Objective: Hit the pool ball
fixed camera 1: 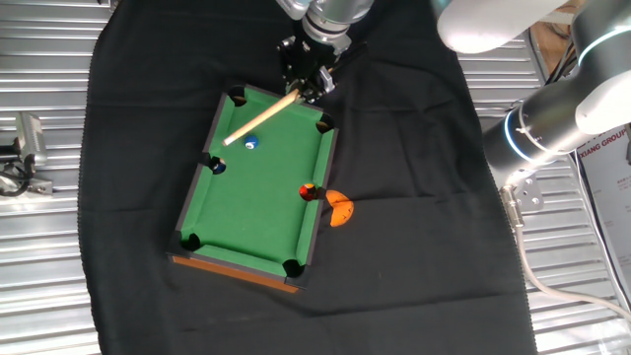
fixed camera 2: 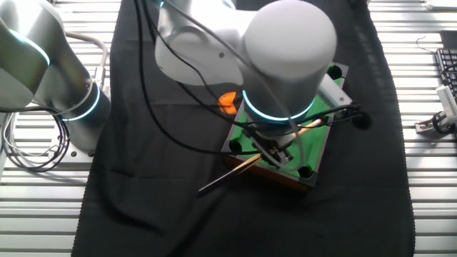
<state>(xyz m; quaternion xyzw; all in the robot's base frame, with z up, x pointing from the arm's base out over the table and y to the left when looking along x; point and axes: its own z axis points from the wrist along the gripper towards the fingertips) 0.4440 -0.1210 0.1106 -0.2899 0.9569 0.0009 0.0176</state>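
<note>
The toy green pool table (fixed camera 1: 261, 207) lies on a black cloth. The light-blue pool ball (fixed camera 1: 251, 144) with a white spot sits near the table's far left part. My gripper (fixed camera 1: 308, 81) hangs over the far rail, shut on a wooden cue stick (fixed camera 1: 261, 119) that slants down to the left; its tip is just left of the ball. A navy-blue ball (fixed camera 1: 218, 167) sits at the left side pocket and a red-and-black ball (fixed camera 1: 309, 191) at the right side pocket. In the other fixed view my arm hides most of the table (fixed camera 2: 314, 153); the cue's butt (fixed camera 2: 228, 173) sticks out, and the pool ball is hidden.
An orange piece (fixed camera 1: 340, 209) lies on the cloth right of the table, also seen in the other fixed view (fixed camera 2: 227, 102). The arm's base (fixed camera 1: 552, 118) stands at the right. The black cloth (fixed camera 1: 148, 118) covers a metal slatted surface (fixed camera 1: 39, 247). A small device (fixed camera 1: 28, 143) sits at the far left.
</note>
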